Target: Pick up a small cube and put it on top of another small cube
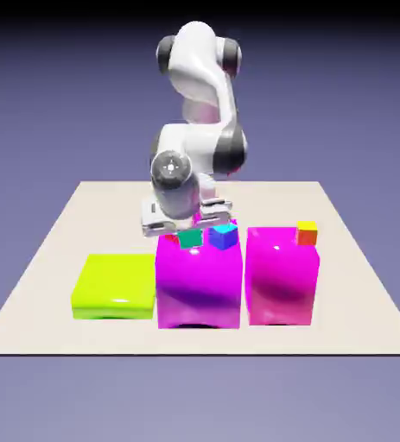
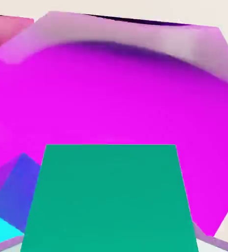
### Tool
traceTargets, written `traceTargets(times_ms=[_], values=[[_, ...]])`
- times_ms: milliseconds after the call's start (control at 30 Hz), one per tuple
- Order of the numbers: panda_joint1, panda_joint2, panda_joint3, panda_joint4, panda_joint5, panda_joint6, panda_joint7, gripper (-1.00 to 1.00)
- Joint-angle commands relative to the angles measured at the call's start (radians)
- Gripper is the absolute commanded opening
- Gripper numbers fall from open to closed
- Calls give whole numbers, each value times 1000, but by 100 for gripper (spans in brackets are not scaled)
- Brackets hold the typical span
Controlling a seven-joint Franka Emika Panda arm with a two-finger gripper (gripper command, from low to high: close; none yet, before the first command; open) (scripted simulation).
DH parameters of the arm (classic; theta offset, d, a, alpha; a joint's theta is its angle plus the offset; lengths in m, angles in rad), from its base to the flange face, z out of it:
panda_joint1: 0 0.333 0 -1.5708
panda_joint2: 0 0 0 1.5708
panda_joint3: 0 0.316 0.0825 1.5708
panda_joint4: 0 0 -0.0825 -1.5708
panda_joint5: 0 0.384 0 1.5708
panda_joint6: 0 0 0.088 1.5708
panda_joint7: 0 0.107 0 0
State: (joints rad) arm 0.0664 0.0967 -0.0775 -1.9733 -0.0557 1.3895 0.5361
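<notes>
In the exterior view, the gripper [image 1: 188, 230], just above the middle, is closed on the teal cube [image 1: 190, 237] at the left magenta block [image 1: 199, 285]; the orange cube [image 1: 307, 233] sits on the right magenta block [image 1: 281, 280], right of centre.

In the hand view, the teal cube fills the bottom middle, the blue-and-cyan cube [image 2: 17, 189] lower left.

Bright, sl. glare, poss. blur.
</notes>
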Motion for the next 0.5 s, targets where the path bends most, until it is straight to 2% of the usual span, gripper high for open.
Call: traceTargets(times_ms=[0, 167, 367, 400, 467], values=[[-15, -36, 29, -24, -43, -11, -12, -100], [-82, -110, 113, -78, -177, -120, -43, -100], [-95, -153, 97, -277, -189, 36, -29, -100], [-95, -153, 97, -277, -189, 36, -29, 100], [-93, -145, 100, -240, -187, 8, -32, 100]])
